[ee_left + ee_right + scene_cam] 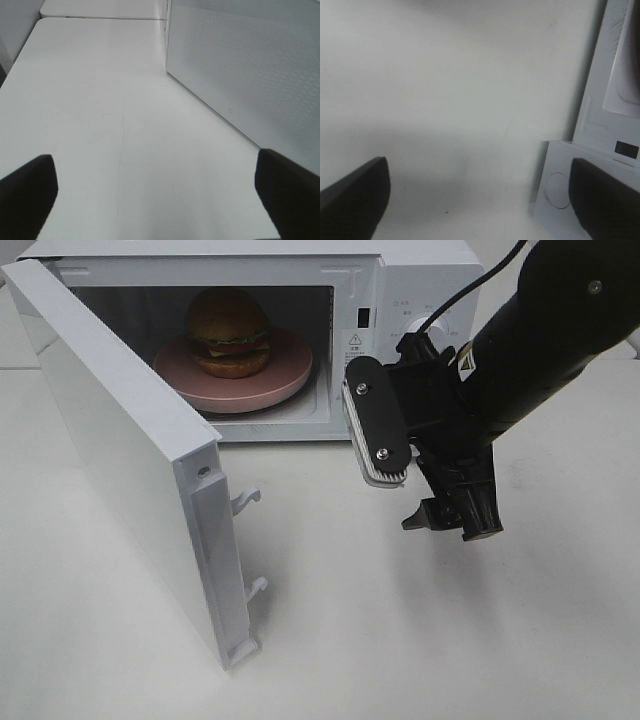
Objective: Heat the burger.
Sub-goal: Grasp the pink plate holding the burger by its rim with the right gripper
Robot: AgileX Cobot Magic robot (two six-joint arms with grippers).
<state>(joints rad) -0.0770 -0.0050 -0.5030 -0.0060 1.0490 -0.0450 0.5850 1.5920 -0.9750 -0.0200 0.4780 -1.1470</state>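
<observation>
From the high camera we see the burger (229, 332) on the pink plate (275, 390) inside the microwave (425, 290), whose door (110, 440) stands open. The right jaws are wide and empty above the worktop (400, 620). The burger lies apart from them, to their left and deeper in.

In the left wrist view the left jaws gape, holding nothing, with a perforated white panel (240, 65) just beyond.

In the right wrist view the right jaws spread wide, and the dial (556, 190) is near one of them.
</observation>
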